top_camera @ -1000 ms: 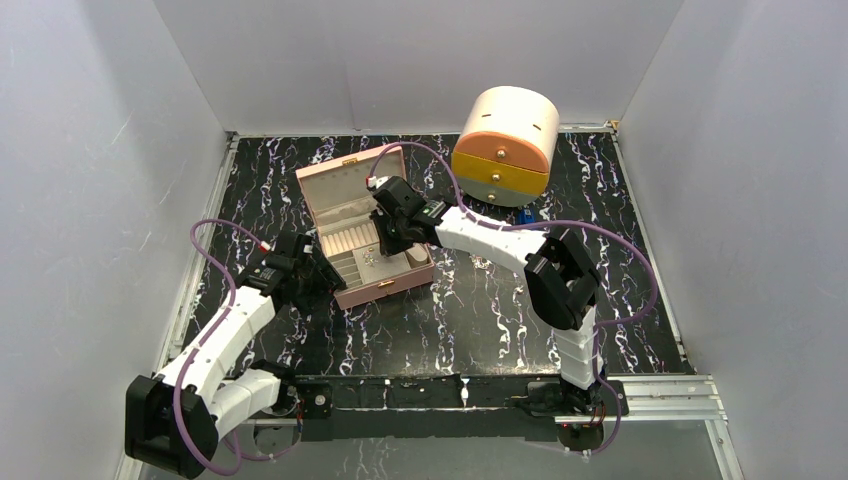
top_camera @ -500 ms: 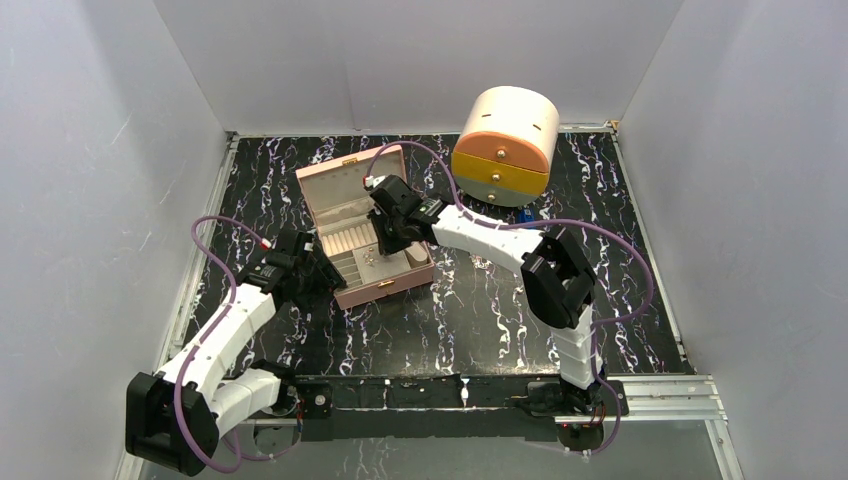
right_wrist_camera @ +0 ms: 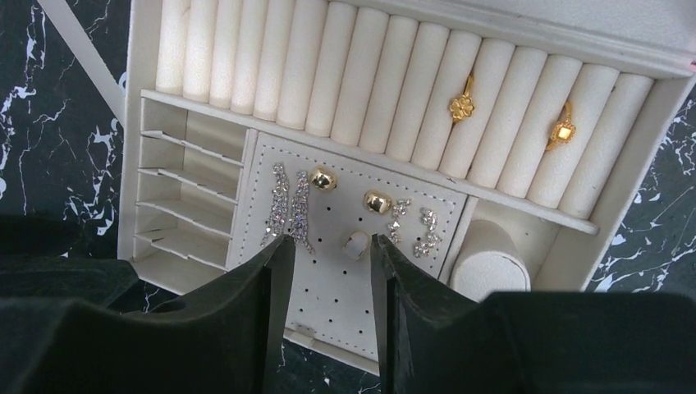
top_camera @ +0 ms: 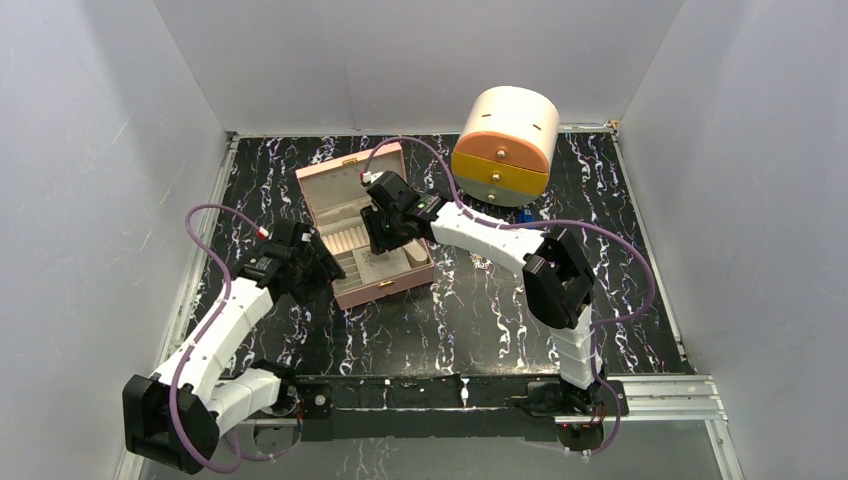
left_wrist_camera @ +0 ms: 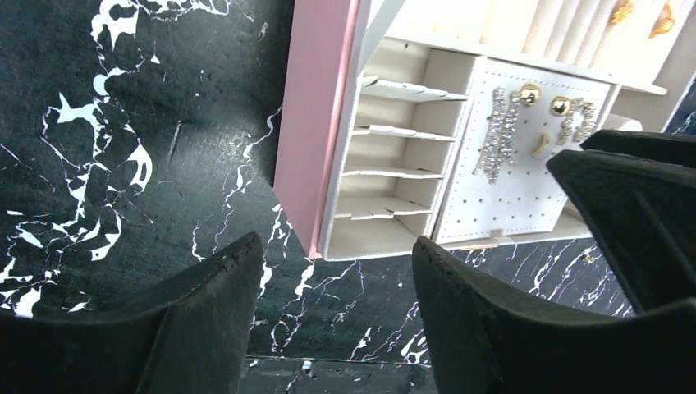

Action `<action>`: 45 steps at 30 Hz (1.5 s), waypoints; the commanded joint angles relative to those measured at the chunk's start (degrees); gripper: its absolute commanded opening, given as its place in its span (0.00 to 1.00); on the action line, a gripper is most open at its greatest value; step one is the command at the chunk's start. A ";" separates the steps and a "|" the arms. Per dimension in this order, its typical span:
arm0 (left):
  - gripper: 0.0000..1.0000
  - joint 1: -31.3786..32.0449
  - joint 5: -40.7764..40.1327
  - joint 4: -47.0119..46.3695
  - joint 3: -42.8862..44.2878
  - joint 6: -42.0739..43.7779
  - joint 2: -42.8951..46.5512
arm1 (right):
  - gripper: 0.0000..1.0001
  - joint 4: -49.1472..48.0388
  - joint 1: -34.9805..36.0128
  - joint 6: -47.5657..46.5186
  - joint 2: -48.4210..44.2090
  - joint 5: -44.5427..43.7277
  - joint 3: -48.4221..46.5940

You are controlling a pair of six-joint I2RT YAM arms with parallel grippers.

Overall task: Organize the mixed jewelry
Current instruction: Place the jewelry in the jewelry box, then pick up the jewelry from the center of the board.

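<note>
black white-veined tabletop, plain white walls around; open pink box centre-left; mixed jewelry lies on its rolls and perforated pad; left gripper wide, empty, by box's left edge; right gripper moderately parted, empty, above pad

You've got a black, white-veined desk: on it an open pink box left of centre, a round cream drawer chest back right of centre, and a small blue object just beside that.
</note>
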State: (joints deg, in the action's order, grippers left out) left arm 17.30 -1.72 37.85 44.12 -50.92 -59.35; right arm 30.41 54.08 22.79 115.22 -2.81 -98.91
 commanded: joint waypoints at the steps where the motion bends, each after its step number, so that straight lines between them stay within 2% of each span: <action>1: 0.65 -0.39 -1.98 2.83 4.40 1.77 1.43 | 0.49 1.89 -0.08 2.09 -4.94 -0.73 -3.12; 5: 0.66 -0.32 -2.64 4.26 8.41 3.72 3.08 | 0.51 3.07 -1.32 5.86 -11.83 -3.66 2.12; 9: 0.68 -0.37 -2.52 4.09 11.22 6.55 6.50 | 0.55 3.30 -4.83 12.67 -23.10 -6.57 13.94; 12: 0.75 -0.29 7.72 -0.88 12.58 15.36 8.66 | 0.56 5.90 -9.66 19.52 -31.26 -7.41 22.61; 13: 0.79 -0.30 9.01 -1.02 13.97 17.35 8.68 | 0.56 7.19 -11.72 21.71 -33.86 -7.29 25.01; 15: 0.80 0.48 10.01 -0.67 16.79 21.85 7.76 | 0.56 9.01 -15.18 25.28 -39.20 -7.12 29.51; 17: 0.80 2.09 9.11 -0.90 19.37 23.29 6.43 | 0.56 9.54 -18.42 27.35 -43.22 -6.87 33.88; 19: 0.79 2.80 11.86 -2.49 20.81 23.30 4.20 | 0.56 10.39 -21.75 28.56 -45.32 -5.87 36.70; 23: 0.78 6.99 13.73 -7.12 21.54 21.67 -0.94 | 0.56 11.93 -28.69 27.59 -45.02 -3.79 40.57; 27: 0.76 16.29 9.26 -10.95 23.97 19.01 -8.17 | 0.54 8.97 -37.52 22.28 -41.14 2.12 45.28; 29: 0.75 20.05 7.26 -11.55 26.06 17.85 -12.77 | 0.52 7.92 -39.73 20.26 -38.66 2.45 46.24; 32: 0.73 24.10 4.48 -11.77 28.63 17.05 -18.54 | 0.48 7.06 -40.65 17.56 -35.66 2.08 46.34; 37: 0.70 26.81 2.57 -12.92 30.47 14.06 -24.68 | 0.41 5.26 -40.68 16.40 -31.90 1.04 46.42; 42: 0.68 27.43 1.14 -13.32 30.50 12.30 -27.04 | 0.33 5.78 -40.64 18.19 -28.66 -2.66 47.04; 45: 0.68 27.44 0.08 -13.31 30.59 12.20 -27.39 | 0.33 6.44 -40.64 19.32 -28.10 -4.23 47.19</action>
State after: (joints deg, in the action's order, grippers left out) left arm 44.45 1.72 25.67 72.27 -37.58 -87.29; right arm 37.10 13.52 40.77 86.74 -3.73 -51.81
